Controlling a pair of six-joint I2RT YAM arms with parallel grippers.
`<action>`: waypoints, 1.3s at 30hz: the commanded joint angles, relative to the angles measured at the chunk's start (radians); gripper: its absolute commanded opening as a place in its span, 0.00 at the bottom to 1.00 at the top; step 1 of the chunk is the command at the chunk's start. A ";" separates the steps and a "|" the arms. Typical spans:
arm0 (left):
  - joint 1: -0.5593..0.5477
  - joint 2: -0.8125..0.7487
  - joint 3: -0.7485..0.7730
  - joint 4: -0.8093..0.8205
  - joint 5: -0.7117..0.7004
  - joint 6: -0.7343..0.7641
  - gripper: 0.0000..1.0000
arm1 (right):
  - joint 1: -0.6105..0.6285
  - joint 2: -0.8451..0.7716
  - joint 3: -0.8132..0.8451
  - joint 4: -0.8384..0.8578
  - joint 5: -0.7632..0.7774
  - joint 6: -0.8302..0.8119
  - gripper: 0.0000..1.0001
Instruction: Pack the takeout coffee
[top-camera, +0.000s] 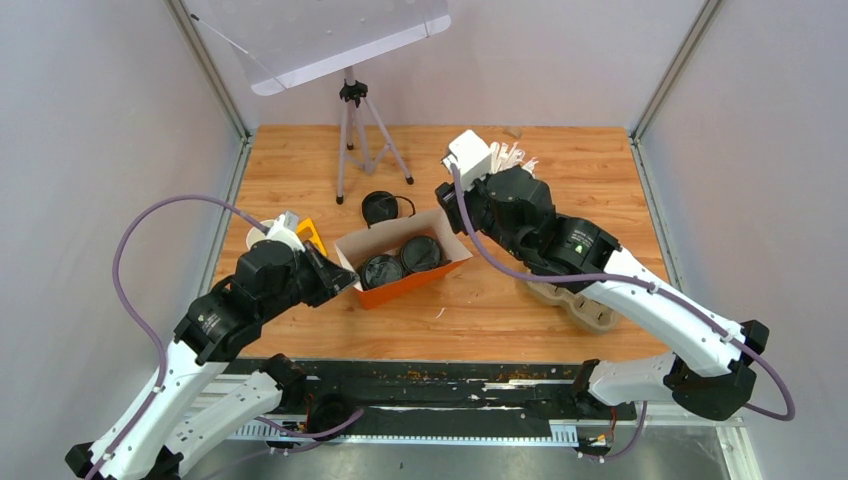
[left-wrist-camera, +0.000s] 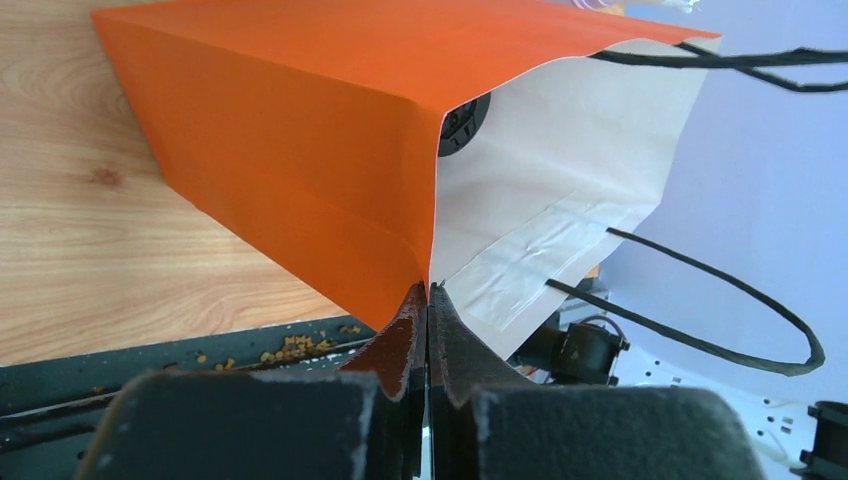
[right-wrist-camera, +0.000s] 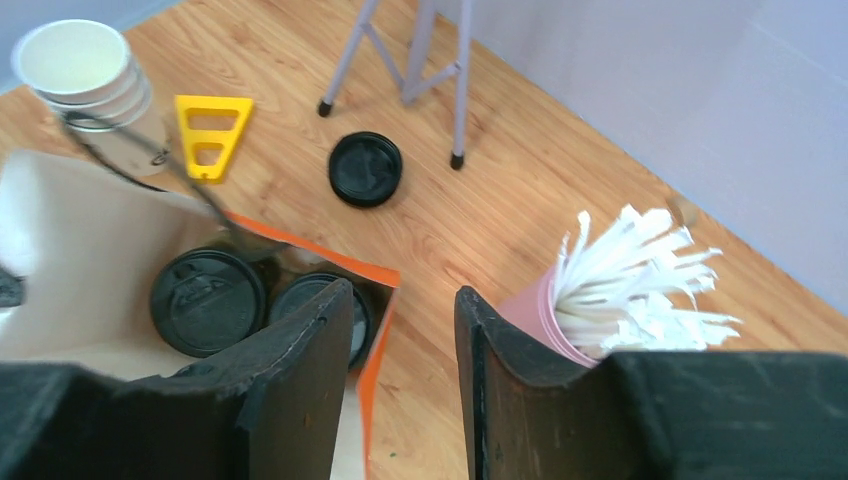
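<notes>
Takeout coffee cups, two of them with black lids, stand side by side inside an orange paper bag with a white lining. The bag sits between the two grippers. The left gripper is closed, pinching the bag's corner fold. The cups are just beyond its fingertips, hidden from its camera by the orange wall except for a sliver of lid. The right gripper hangs above the bag's opposite rim, fingers parted with nothing between them. The cups are below it and to its left.

By their look, the cups are light paper, likely to dent if squeezed hard, and top-heavy if filled. The lids look smooth and could pop off, so the tapered wall under the lid seems the safer hold. The bag looks thin and floppy, and its black cord handles trail loose.

Past the right gripper's fingertips are a loose black lid, a yellow plastic piece, a stack of empty white cups and tripod legs. Close on its right stands a pink cup of white straws. A brown pulp tray lies under the right arm. The table is pale wood, with crumbs on the dark strip below the left gripper. Plain walls enclose it on three sides.
</notes>
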 joint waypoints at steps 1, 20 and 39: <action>-0.001 0.017 0.039 -0.041 -0.046 -0.063 0.00 | -0.064 0.012 0.022 -0.027 0.019 0.052 0.44; 0.000 0.059 0.090 -0.149 -0.159 -0.176 0.00 | -0.178 -0.037 -0.011 -0.054 -0.021 0.046 0.44; 0.000 0.092 0.114 -0.167 -0.207 -0.150 0.17 | -0.186 -0.053 -0.020 -0.116 -0.065 0.116 0.47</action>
